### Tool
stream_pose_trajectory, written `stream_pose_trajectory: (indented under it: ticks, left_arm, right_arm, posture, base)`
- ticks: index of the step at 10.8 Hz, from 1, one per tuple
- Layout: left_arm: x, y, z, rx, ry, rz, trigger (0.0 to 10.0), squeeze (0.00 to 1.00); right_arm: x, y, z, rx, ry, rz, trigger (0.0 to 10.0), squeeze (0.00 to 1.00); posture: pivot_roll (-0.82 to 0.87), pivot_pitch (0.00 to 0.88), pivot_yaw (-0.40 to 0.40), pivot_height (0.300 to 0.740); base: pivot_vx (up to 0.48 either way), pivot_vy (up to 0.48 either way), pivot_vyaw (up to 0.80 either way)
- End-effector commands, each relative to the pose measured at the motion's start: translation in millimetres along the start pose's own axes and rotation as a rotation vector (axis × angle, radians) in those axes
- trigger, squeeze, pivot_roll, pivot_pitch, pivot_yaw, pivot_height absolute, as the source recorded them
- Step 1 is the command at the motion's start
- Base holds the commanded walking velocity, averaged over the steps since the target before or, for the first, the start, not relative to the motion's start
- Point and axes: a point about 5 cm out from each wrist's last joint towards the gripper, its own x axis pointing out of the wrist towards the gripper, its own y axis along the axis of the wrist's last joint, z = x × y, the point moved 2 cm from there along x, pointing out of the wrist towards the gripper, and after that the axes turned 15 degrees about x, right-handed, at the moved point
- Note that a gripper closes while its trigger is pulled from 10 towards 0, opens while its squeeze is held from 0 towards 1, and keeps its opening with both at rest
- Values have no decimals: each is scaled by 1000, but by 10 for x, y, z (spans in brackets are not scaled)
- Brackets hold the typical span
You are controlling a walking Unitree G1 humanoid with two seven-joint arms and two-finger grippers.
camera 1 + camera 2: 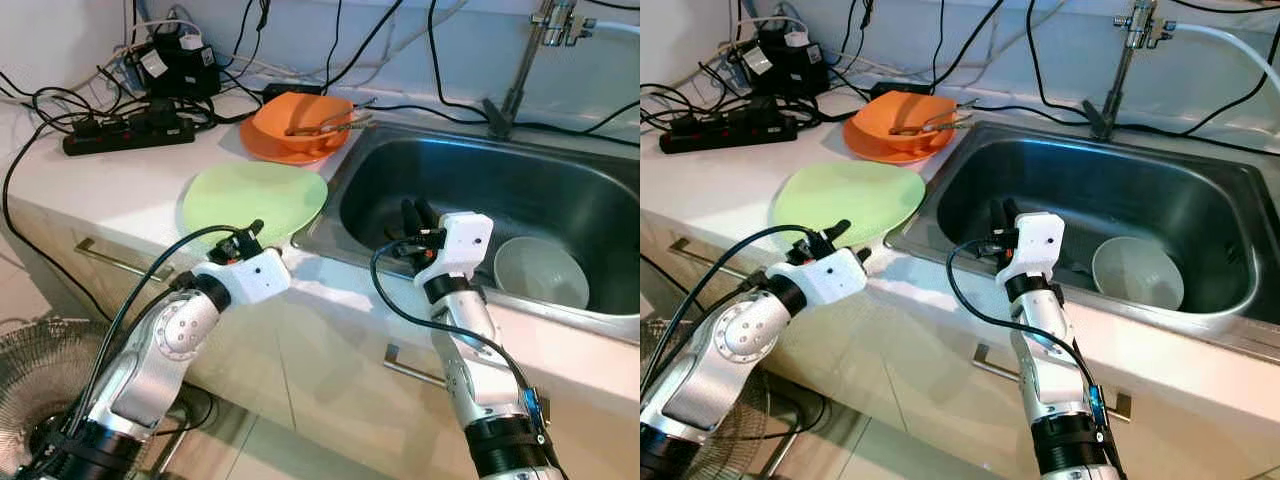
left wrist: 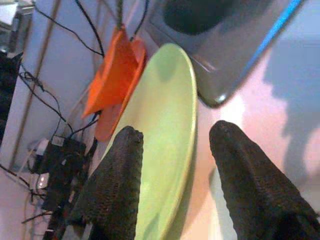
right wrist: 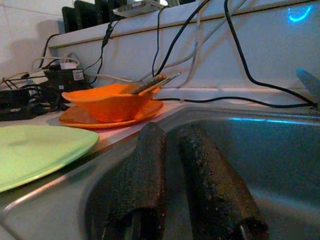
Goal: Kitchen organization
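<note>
Black power strip [image 1: 128, 132] and tangled cables [image 1: 60, 100] at the counter's back left. Chrome faucet [image 1: 520, 70] behind the sink. Floor fan [image 1: 30, 385] below, beside drawer handles [image 1: 108, 258].

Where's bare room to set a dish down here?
Free: sink floor left of the white bowl; counter strip between power strip and green plate. Crowded: back corner with cables, orange bowl on its orange plate.

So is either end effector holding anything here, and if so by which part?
Nothing is held. The left end effector is open, straddling the green plate rim; the right end effector hangs empty over the sink.
</note>
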Motion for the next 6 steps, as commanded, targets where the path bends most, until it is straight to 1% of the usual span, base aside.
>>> stream_pose_trajectory:
  ticks: [1, 3, 5, 6]
  left_arm:
    - [2, 30, -56, 42, -9, 9, 10000, 0]
    - [37, -51, -64, 98, -27, -44, 10000, 0]
    - [80, -45, 10, 106, -50, -52, 10000, 0]
    - [103, -36, 20, 118, -60, -55, 10000, 0]
  right_arm:
    - [9, -60, -25, 11, 0, -31, 10000, 0]
    - [12, -62, -30, 6, -1, -31, 10000, 0]
    - [8, -70, -40, 7, 1, -33, 10000, 0]
    - [20, -64, -47, 6, 5, -31, 10000, 0]
  posture:
    - [176, 21, 50, 740]
    - [172, 18, 55, 740]
    - [163, 0, 60, 740]
    - [162, 0, 60, 740]
  base:
    - [0, 0, 0]
    - [0, 0, 0]
    - [0, 0, 0]
    - [0, 0, 0]
